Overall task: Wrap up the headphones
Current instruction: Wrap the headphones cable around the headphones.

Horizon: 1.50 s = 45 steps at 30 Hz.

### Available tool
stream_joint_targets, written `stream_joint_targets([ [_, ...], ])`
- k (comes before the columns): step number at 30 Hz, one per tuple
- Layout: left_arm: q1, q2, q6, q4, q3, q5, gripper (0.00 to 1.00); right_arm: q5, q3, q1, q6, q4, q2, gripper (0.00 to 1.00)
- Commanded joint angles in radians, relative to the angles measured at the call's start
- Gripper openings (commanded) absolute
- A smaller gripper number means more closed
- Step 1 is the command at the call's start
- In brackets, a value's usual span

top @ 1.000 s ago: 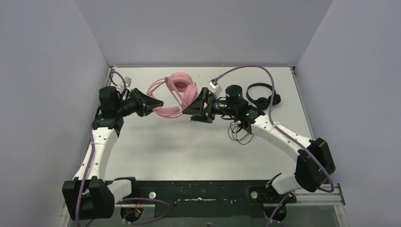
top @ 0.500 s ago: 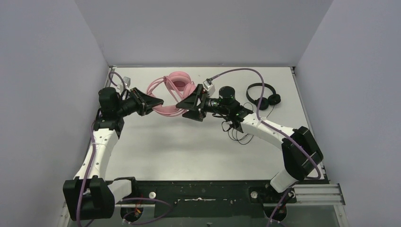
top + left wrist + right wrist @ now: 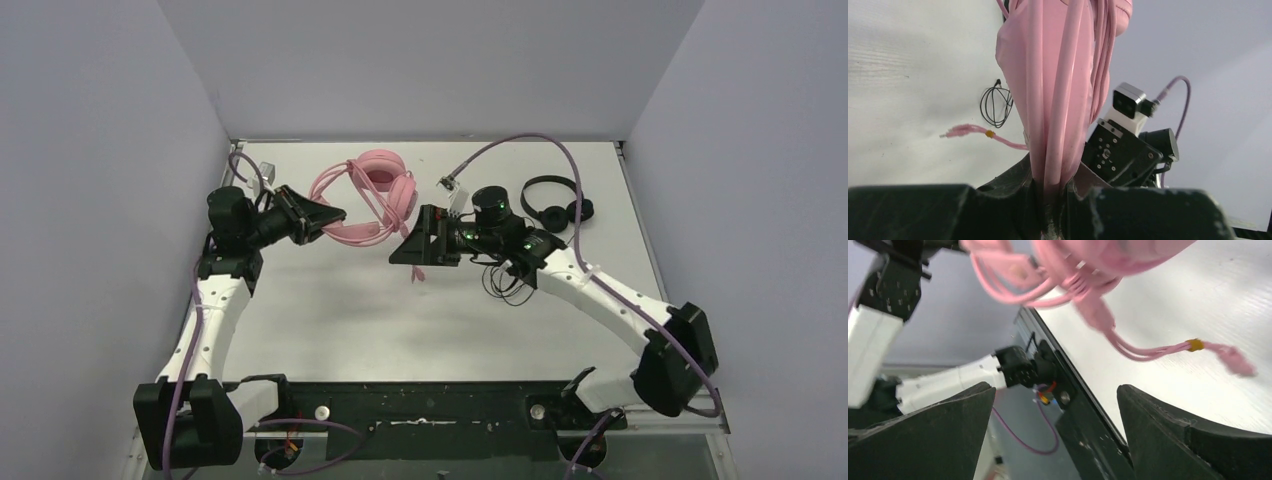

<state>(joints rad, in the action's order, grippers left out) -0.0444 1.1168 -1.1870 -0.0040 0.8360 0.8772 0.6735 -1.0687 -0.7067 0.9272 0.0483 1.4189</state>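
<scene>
Pinching the pink headphones' (image 3: 378, 185) looped cable (image 3: 1058, 100) between my left gripper's (image 3: 330, 218) jaws, right gripper (image 3: 402, 256) spread empty just short of the loose tail (image 3: 1193, 346) (black pair (image 3: 553, 203) unwrapped), I'd judge us partway.

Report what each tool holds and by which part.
The left tool is shut on the pink headphones, clamping band and cable strands together. The right tool is open, holding nothing.

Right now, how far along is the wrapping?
Done: pink cable loops look gathered. In hand: left jaws clamp that bundle by the pink headphones; right jaws open near its loose tail. Left: that tail, plus the black headphones, black cable loose.
</scene>
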Motion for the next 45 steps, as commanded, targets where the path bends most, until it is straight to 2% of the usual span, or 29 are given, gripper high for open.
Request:
stream_joint_targets([
  [1,-0.015,-0.052,-0.04,0.183,0.026,0.059,0.0,0.0,-0.116,-0.001,-0.483,0.371,-0.138,1.0],
  [4,-0.017,-0.059,-0.052,0.2,0.025,0.067,0.0,-0.115,-0.157,-0.001,-0.673,0.474,-0.209,1.0],
  [6,-0.017,-0.065,-0.062,0.213,0.022,0.07,0.0,-0.18,-0.178,0.033,-0.641,0.468,-0.227,1.0],
  [8,-0.017,-0.067,-0.086,0.256,0.018,0.077,0.0,-0.163,-0.178,0.053,-0.594,0.425,-0.219,0.97],
  [12,-0.017,-0.073,-0.14,0.327,0.018,0.091,0.0,-0.129,-0.134,0.007,-0.667,0.307,-0.239,0.92],
  [14,-0.017,-0.078,-0.166,0.368,0.018,0.09,0.0,-0.134,-0.082,0.007,-0.637,0.197,-0.271,0.92],
  [17,-0.017,-0.087,-0.213,0.432,0.018,0.084,0.0,-0.194,-0.105,0.009,-0.609,0.192,-0.271,0.86],
  [20,-0.017,-0.103,-0.219,0.408,0.024,0.072,0.0,-0.174,-0.129,-0.021,-0.742,0.189,-0.29,0.86],
  [22,-0.017,-0.111,-0.224,0.397,0.021,0.068,0.0,-0.189,-0.159,-0.061,-0.924,0.228,-0.306,0.88],
  [25,-0.014,-0.121,-0.238,0.407,0.016,0.054,0.0,-0.294,-0.147,-0.135,-1.269,0.223,-0.333,0.91],
  [28,-0.014,-0.128,-0.242,0.41,0.02,0.059,0.0,-0.321,-0.146,-0.163,-1.474,0.172,-0.338,0.91],
  [34,-0.013,-0.146,-0.246,0.402,0.018,0.063,0.0,-0.358,-0.237,-0.191,-1.643,0.167,-0.26,0.95],
  [39,-0.014,-0.152,-0.253,0.395,0.018,0.062,0.0,-0.376,-0.256,-0.248,-1.732,0.122,-0.216,0.99],
  [45,-0.015,-0.156,-0.254,0.384,0.029,0.069,0.0,-0.445,-0.319,-0.301,-1.835,0.156,-0.146,1.0],
])
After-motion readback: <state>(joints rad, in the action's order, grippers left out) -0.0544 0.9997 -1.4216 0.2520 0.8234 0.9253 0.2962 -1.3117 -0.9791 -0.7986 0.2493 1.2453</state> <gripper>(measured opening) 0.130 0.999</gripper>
